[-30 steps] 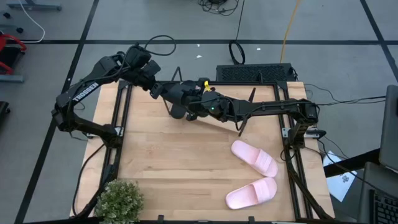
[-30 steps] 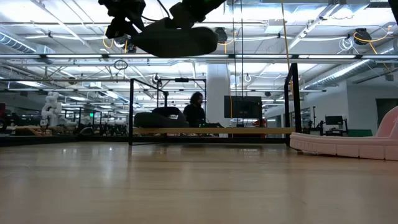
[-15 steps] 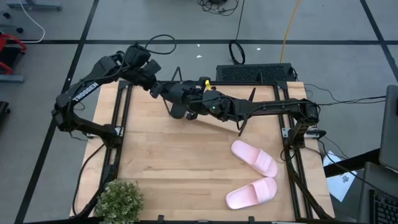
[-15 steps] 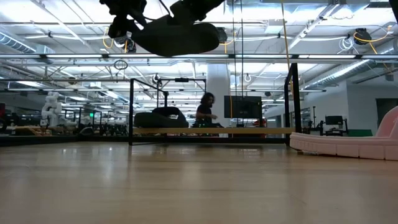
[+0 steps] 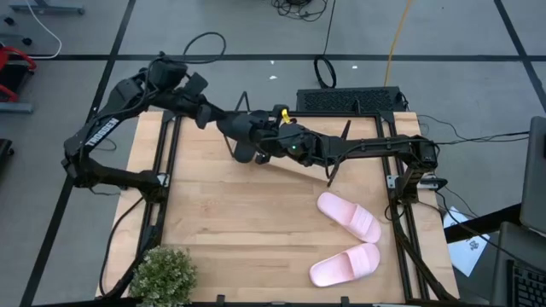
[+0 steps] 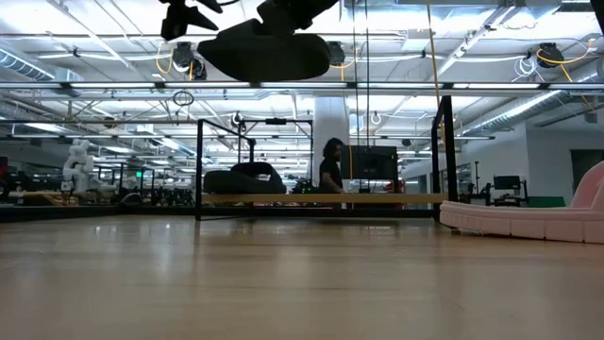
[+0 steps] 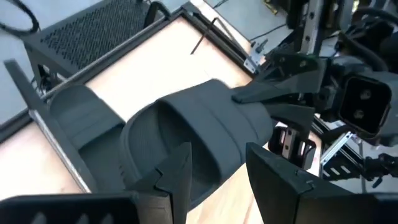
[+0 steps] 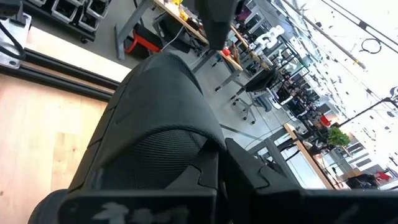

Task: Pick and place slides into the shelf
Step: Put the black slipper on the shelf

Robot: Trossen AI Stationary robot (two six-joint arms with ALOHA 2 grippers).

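The right gripper (image 5: 260,145) is pressed shut on the strap of a black slide (image 5: 243,132), holding it in the air above the far part of the table (image 5: 247,213), near the shelf (image 5: 341,128). In the right wrist view the strap of that slide (image 8: 158,112) fills the frame directly ahead of the clamped fingers. The left gripper (image 5: 205,115) is just beside the slide's other end; in the left wrist view its fingers (image 7: 177,171) stand spread, apart from the slide (image 7: 186,134), holding nothing.

A second black slide (image 7: 78,112) lies on the shelf plank directly beyond the held one. In the low view it sits at the left end of the shelf (image 6: 321,199), the rest of the plank being bare. The shelf's black wire end frames rise at both ends.

Two pink slides (image 5: 348,217) (image 5: 345,264) lie on the near right part of the table, well apart from both arms. A small potted plant (image 5: 162,275) stands at the near left corner. The middle of the table is open board.

In the high view both arms overlap the held slide and most of the shelf, so their outlines are hard to separate. In the low view the held slide (image 6: 269,57) is seen only as a dark underside, and the grippers are cut off at the upper edge. A person (image 6: 331,170) is visible far back in the room.
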